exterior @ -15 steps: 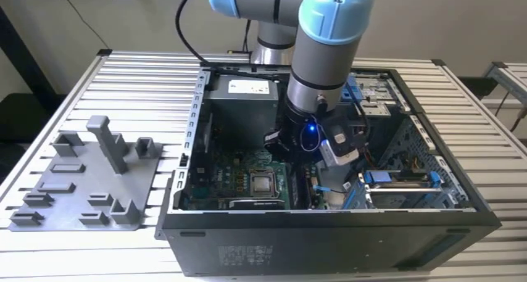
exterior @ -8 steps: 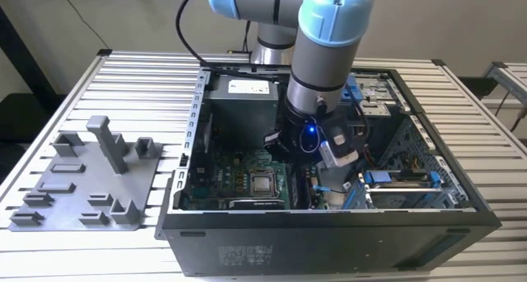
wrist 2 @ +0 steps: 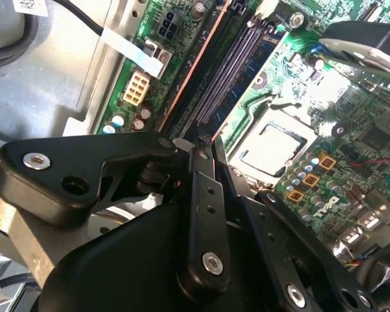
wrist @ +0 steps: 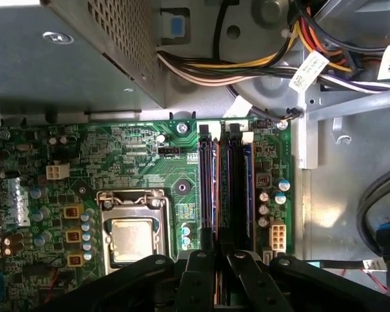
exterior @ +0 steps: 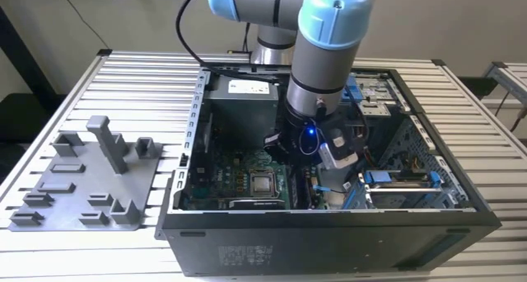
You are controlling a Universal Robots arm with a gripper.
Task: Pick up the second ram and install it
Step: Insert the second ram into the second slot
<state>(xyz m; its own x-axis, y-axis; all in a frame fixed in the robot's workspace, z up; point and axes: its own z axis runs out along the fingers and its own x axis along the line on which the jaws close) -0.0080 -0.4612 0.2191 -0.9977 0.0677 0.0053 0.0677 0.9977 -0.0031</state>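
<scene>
My gripper (exterior: 302, 157) reaches down inside the open computer case (exterior: 329, 248), over the long black memory slots (wrist: 237, 188) on the green motherboard. The second ram (wrist: 216, 188) is a thin dark stick seen edge-on with a copper-coloured edge, lying in line with the slots (wrist 2: 231, 71). In both wrist views its near end runs in between my fingertips, and the gripper (wrist: 218, 252) is shut on it. The same stick (wrist 2: 193, 68) stretches away from the gripper (wrist 2: 205, 144). I cannot tell how deep it sits in its slot.
The processor socket (wrist: 133, 237) lies beside the slots. The grey power-supply box (wrist: 65, 58) and a bundle of coloured cables (wrist: 247, 65) sit beyond the slots' far end. A grey fixture plate with upright pegs (exterior: 82, 183) rests on the slatted table at the exterior view's left.
</scene>
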